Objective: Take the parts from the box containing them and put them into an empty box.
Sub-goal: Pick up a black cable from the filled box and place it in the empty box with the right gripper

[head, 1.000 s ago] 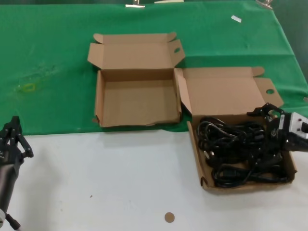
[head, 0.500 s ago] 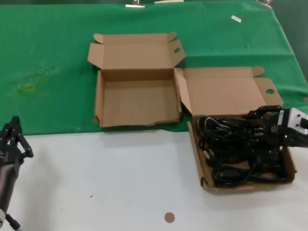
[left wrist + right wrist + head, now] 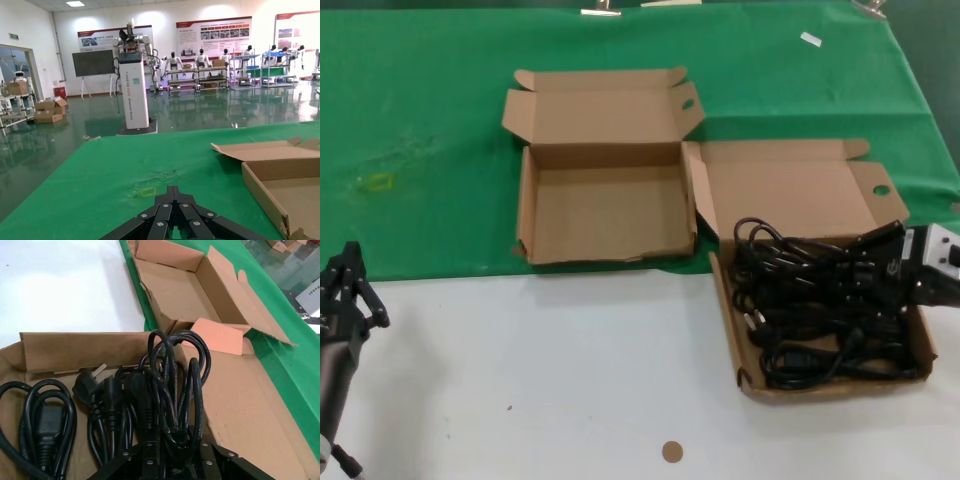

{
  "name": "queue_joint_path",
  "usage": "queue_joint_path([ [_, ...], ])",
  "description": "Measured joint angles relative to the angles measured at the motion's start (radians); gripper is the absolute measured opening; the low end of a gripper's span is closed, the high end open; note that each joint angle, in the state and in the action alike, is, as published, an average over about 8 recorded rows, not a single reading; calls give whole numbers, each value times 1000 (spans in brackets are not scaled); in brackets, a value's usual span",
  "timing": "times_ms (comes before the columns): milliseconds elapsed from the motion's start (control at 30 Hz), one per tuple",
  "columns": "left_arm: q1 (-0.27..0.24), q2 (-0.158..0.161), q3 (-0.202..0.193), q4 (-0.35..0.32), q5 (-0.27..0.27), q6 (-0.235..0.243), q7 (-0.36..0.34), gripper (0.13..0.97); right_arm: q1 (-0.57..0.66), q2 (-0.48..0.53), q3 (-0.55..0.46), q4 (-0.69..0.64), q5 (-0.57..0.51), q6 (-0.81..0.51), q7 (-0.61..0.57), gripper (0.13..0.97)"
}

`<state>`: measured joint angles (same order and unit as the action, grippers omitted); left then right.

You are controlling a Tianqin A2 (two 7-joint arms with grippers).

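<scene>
The box containing the parts (image 3: 728,318) lies at the right, its lid (image 3: 790,190) folded back onto the green cloth. Black coiled power cords (image 3: 800,305) fill it. My right gripper (image 3: 878,250) reaches in from the right and is closing on one cord bundle, whose loops (image 3: 760,235) rise above the rest. In the right wrist view the cords (image 3: 170,375) run straight into the closing gripper (image 3: 175,447). The empty box (image 3: 605,215) stands open to the left of it, on the cloth. My left gripper (image 3: 350,280) is parked at the near left, shut (image 3: 173,192).
A green cloth (image 3: 420,130) covers the far half of the table and the near half is white (image 3: 570,370). A small brown disc (image 3: 671,452) lies near the front edge. The empty box's near wall (image 3: 265,192) shows in the left wrist view.
My right gripper dropped into the cords and is closing on a bundle, and the bundle's loops have risen toward the lid. The left arm has not moved.
</scene>
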<state>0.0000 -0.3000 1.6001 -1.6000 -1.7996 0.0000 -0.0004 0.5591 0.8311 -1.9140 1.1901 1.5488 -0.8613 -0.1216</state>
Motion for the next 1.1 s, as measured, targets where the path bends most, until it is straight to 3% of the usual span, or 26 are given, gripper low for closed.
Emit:
queue_joint_path([
  [67,0,0,0,0,0,0,0,144,-5,5,2,7,-1,-1,5,287],
  [367,0,0,0,0,0,0,0,144,-21,34,13,53,-4,-5,37,242],
  [733,0,0,0,0,0,0,0,144,-3,53,20,114,-9,-22,78,241],
  [1100,0,0,0,0,0,0,0,144,112,-13,-24,130,-63,-43,113,240],
])
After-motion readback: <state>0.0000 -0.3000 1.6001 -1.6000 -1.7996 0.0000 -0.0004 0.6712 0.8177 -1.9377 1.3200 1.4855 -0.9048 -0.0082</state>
